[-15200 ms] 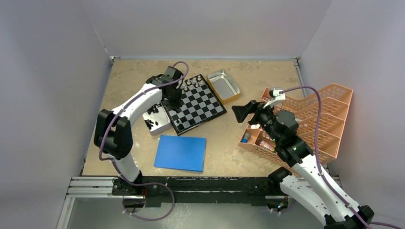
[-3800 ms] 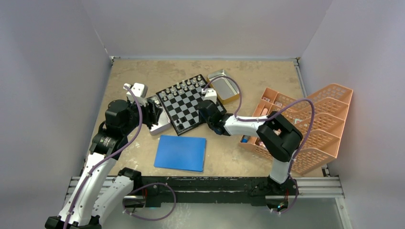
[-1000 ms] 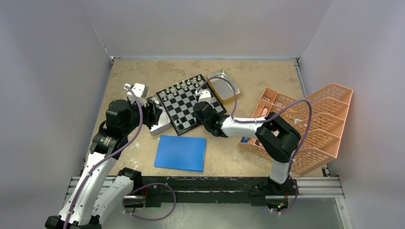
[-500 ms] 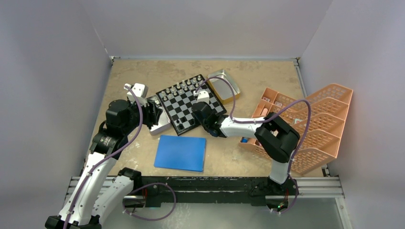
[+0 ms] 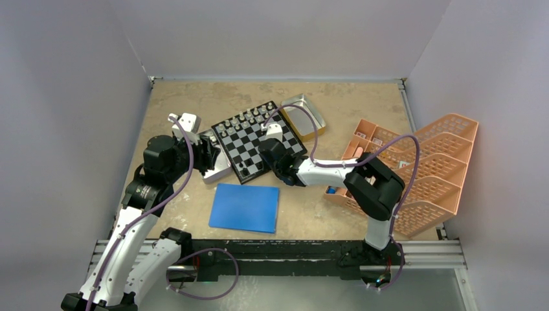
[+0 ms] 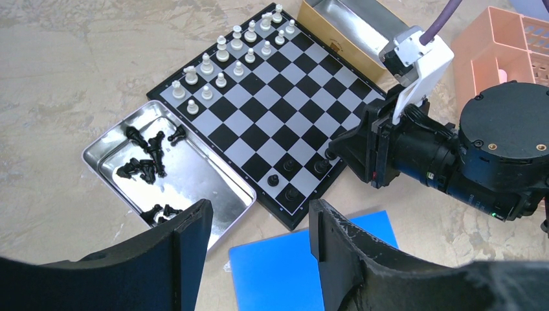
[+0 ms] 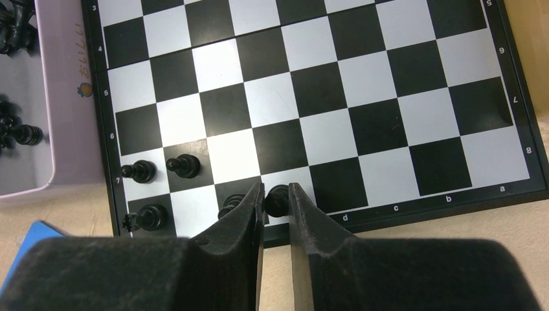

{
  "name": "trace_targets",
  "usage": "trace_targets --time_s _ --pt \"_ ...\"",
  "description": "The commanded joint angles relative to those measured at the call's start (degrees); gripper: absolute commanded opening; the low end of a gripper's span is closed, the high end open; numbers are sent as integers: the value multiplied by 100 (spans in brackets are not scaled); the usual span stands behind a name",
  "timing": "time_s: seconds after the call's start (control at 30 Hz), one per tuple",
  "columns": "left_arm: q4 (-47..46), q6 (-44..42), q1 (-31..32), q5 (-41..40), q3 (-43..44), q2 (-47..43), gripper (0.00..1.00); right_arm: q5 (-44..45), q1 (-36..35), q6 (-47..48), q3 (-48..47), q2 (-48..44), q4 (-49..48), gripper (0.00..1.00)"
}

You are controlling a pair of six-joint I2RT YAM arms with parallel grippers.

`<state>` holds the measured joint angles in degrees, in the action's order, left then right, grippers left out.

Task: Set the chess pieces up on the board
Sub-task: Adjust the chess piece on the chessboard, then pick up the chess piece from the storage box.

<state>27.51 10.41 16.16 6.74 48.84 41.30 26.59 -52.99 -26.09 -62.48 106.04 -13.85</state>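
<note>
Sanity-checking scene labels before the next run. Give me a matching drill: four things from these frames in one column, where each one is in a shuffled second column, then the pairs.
Things
1. white pieces
2. loose black pieces
3. blue sheet
4. right claw

Places
A. flat on the table, just on the near side of the board
B. closed around a black piece on the board's near row
C. in the metal tray left of the board
D. standing on the board's two far rows

Pairs: 1-D, 2-C, 3-A, 4-B
</note>
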Motion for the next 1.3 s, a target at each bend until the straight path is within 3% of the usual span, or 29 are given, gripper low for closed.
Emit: trace_targets --time_s 0.0,0.4,0.8,1.03,1.27 --pt "-158 31 10 -50 -15 -8 56 246 -36 -4 -258 94 3 21" --pt "-167 31 10 -41 -8 -6 56 304 -43 -24 -274 73 46 22" --pt "-174 71 10 -68 -2 79 56 231 -45 -117 -291 -208 106 35" --pt "107 576 10 -269 247 675 55 291 -45 -264 -164 -1032 352 45" --pt "544 789 -20 -1019 603 1413 53 136 -45 -232 404 -2409 209 53"
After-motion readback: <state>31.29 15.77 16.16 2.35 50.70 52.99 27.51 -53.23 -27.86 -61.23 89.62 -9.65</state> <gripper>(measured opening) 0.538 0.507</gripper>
